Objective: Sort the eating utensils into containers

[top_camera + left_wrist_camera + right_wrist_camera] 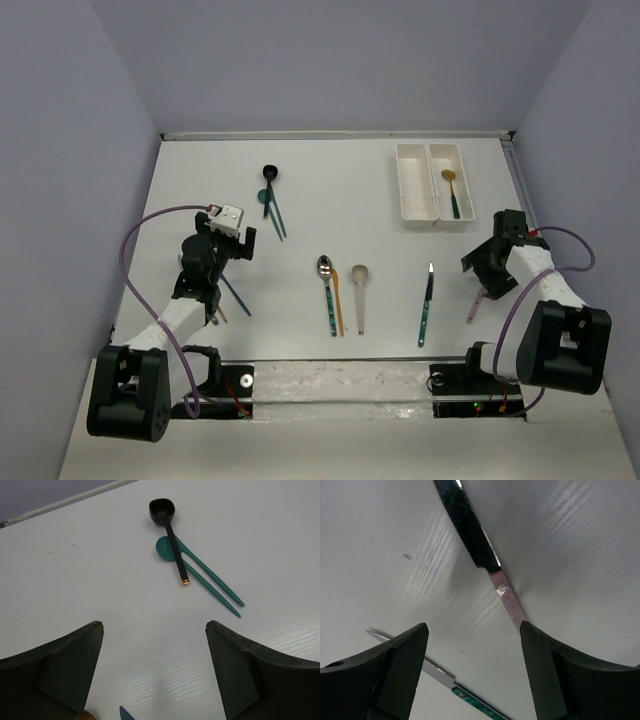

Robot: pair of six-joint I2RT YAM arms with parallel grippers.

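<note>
Top view first. The two white trays (416,186) sit joined at the far right of the bench (330,200). The right one holds a gold-bowled spoon (451,190); I see nothing in the left one. A black spoon (269,180) and some teal pieces (277,215) lie at the far left-centre. Mid-bench there's a silver-bowled spoon (327,290), an orange utensil (339,305) right against it and a beige spoon (360,296) just beside, with a teal-handled knife (427,305) further right. The left tool (243,243) hangs over a blue utensil (236,296), and the right tool (480,268) over a pink-handled knife (475,305). From up here I can't tell how far either one is spread.

The left wrist view sorts that out: the left tool is spread wide with nothing in it. The black spoon's handle lies across the teal pieces. I can't tell if the teal is one piece or two.

In the right wrist view the right tool is also spread wide and empty. The pink-handled knife runs diagonally on the bench, its handle end by one finger (555,675), and the teal-handled knife's serrated tip pokes in low down.
</note>
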